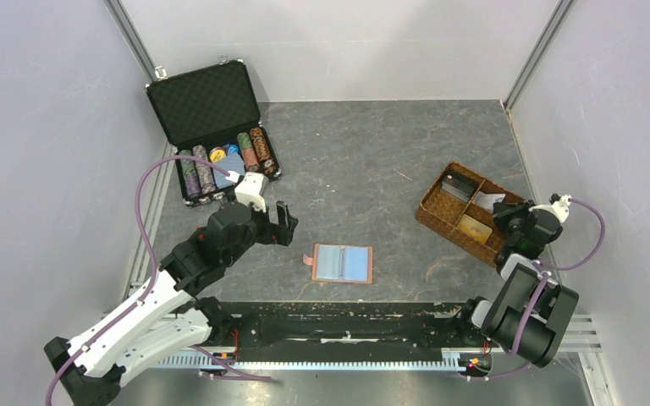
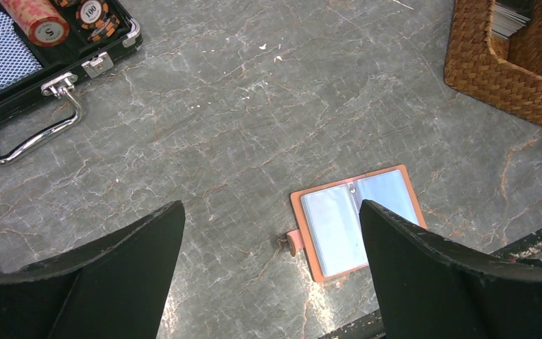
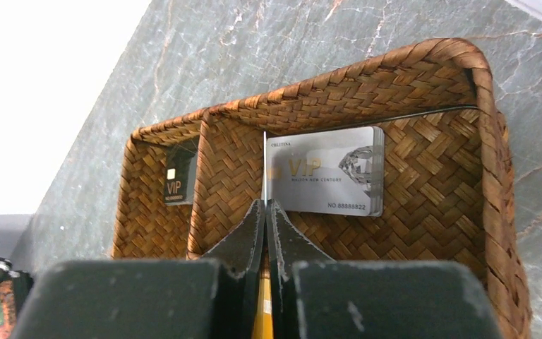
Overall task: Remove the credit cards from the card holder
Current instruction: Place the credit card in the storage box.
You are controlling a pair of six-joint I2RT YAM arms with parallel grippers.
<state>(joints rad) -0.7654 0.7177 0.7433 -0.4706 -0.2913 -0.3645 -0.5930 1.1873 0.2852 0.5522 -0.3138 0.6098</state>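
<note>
Grey tabletop (image 2: 254, 106): left end effector (image 2: 272, 205) spread empty near card holder (image 2: 356, 219), right end effector (image 3: 265, 206) pinching a credit card (image 3: 263, 162).

Wears white shells over black joints along the left arm (image 1: 148, 309), with a purple cable (image 1: 140, 211) looping to a white camera block (image 1: 251, 189) at the wrist. Shows a mostly black right arm (image 1: 529, 317) with the same purple cable and white wrist block. Ends in matt black tools: broad wedge fingers (image 2: 127, 275) on the left tool (image 2: 272, 208), slim scuffed ones on the right tool (image 3: 265, 205).
</note>
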